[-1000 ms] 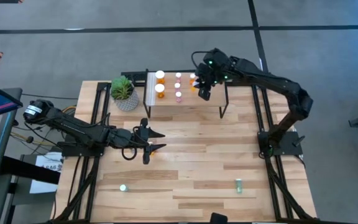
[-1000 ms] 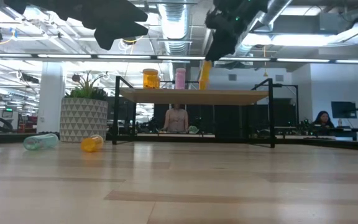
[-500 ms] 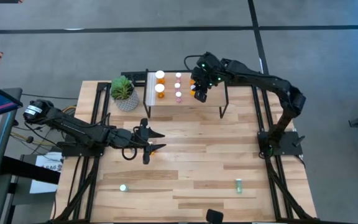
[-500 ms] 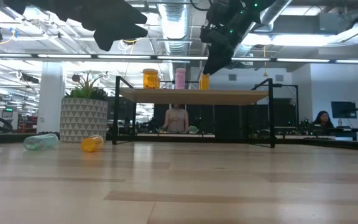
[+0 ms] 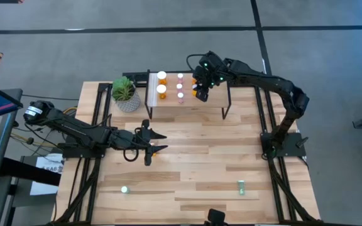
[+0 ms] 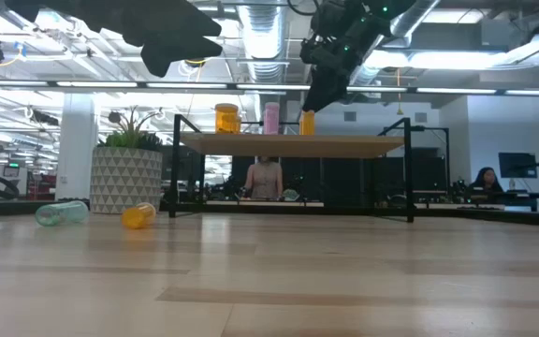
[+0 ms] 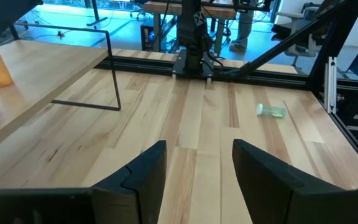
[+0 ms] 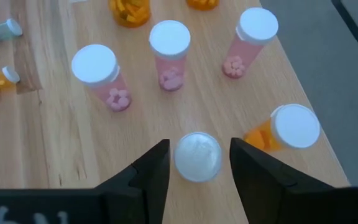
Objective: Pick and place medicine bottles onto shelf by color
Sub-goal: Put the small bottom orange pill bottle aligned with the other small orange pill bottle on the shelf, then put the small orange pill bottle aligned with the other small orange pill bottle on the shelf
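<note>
The shelf (image 5: 187,103) stands at the table's far side. On it stand two larger orange bottles (image 5: 161,83) and three pink ones (image 8: 169,46). A small orange bottle (image 8: 291,127) stands beside them. My right gripper (image 8: 197,163) is over the shelf, open. Its fingers stand on either side of the white cap (image 8: 197,155) of another small orange bottle (image 6: 307,122), with narrow gaps showing. That bottle stands upright on its base on the shelf. My left gripper (image 7: 194,168) hovers open and empty over the table's middle left (image 5: 157,141).
A teal bottle (image 5: 124,189) and a green one (image 5: 241,186) lie on the near table. A small orange bottle (image 6: 138,217) lies under my left arm. A potted plant (image 5: 126,94) stands left of the shelf. People sit in the room behind (image 6: 268,178).
My right gripper has moved toward the table's left edge over the shelf with the small orange bottle. The bottle was tilted a second ago. It now stands upright on the shelf next to the pink bottles.
</note>
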`<state>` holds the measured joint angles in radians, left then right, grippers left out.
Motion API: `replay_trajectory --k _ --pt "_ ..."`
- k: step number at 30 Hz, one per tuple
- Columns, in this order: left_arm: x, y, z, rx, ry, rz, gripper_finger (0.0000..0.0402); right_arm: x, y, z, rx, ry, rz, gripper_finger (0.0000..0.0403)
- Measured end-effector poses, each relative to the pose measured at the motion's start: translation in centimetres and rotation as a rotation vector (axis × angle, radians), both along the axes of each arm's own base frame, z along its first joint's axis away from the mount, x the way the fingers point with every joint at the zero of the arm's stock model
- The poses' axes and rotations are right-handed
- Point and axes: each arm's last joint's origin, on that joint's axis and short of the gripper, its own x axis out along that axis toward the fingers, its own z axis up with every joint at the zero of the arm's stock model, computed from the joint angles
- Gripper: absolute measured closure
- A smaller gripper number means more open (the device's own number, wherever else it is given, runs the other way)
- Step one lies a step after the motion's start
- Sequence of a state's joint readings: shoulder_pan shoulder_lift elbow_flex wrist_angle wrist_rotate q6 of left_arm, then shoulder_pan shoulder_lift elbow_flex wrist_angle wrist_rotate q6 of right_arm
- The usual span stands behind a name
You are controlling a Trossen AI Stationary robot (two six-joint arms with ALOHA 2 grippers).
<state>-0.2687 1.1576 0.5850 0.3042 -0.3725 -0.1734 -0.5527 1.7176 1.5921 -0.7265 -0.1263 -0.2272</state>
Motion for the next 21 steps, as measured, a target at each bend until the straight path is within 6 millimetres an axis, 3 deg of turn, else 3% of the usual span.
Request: replay_trajectory --k 9,16,21 --pt "0.0 0.0 0.0 -0.008 0.000 0.002 0.0231 -0.5 0.2 0.6 0.001 -0.003 -0.014 0.0202" --pt "-0.1 0.1 -0.4 -0.140 0.019 0.051 0.0231 -2.9 1.6 3.7 -0.030 -0.045 -0.046 0.0202" --pt "-0.4 0.2 -1.2 -0.259 0.116 0.138 0.0231 -5.6 4.7 6.4 -0.002 -0.062 -0.069 0.0203"
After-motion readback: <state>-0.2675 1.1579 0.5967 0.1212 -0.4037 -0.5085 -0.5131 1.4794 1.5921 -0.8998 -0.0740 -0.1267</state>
